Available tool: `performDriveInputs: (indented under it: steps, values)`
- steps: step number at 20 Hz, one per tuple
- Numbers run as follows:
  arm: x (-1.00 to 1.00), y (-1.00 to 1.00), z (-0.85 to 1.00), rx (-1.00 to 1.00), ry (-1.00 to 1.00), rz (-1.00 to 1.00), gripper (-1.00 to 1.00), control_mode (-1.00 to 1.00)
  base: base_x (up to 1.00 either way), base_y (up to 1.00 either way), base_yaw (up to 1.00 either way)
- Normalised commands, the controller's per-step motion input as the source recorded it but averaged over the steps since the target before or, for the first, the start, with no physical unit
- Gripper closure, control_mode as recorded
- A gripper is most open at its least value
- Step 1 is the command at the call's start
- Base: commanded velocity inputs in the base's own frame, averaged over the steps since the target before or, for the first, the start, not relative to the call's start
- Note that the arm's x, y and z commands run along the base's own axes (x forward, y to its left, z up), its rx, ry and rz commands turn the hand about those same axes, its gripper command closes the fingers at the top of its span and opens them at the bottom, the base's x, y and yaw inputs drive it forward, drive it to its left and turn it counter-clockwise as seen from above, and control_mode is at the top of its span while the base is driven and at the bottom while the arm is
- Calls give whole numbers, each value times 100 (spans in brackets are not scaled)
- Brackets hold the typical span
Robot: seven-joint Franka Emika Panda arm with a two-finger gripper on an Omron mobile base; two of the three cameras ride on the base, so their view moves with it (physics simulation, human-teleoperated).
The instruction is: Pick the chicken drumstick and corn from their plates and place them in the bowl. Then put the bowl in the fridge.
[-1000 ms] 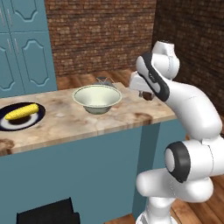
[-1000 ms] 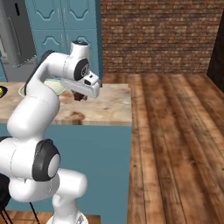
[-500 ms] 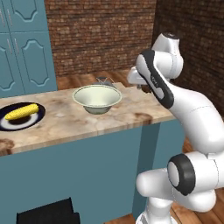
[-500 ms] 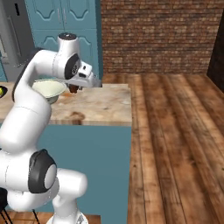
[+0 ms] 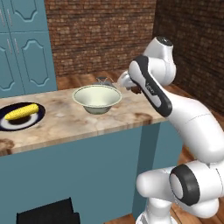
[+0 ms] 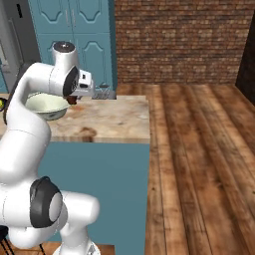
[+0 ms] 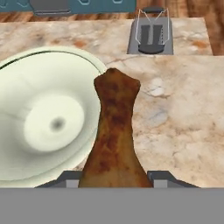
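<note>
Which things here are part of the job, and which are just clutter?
Job:
drumstick, held in the gripper
bowl, empty
corn on the navy-rimmed plate

Clutter:
wire rack at the counter's back edge
teal cabinets

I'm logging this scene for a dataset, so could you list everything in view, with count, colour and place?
Drumstick: one, brown, held in the hand beside the bowl's rim.
Bowl: one, pale cream-green, empty, mid-counter.
Corn: one, yellow, on the plate.
Plate: one, dark rim, counter's left end.
Wire rack: one, grey, at the counter's far edge.
Counter: one, beige marble top, teal base.
Cabinets: teal, back wall.
Fridge: one, grey, far left in the right base view.
Arm: one, white.
Hand: one, shut on the drumstick.
</note>
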Motion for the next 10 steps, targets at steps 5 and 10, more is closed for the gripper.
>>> performDriveInputs:
  steps: [5,10]
  values:
    - [8,31,17,-1,8,16,100,-100,0,0,0]
    - [3,22,26,-3,20,3,100,-100,0,0,0]
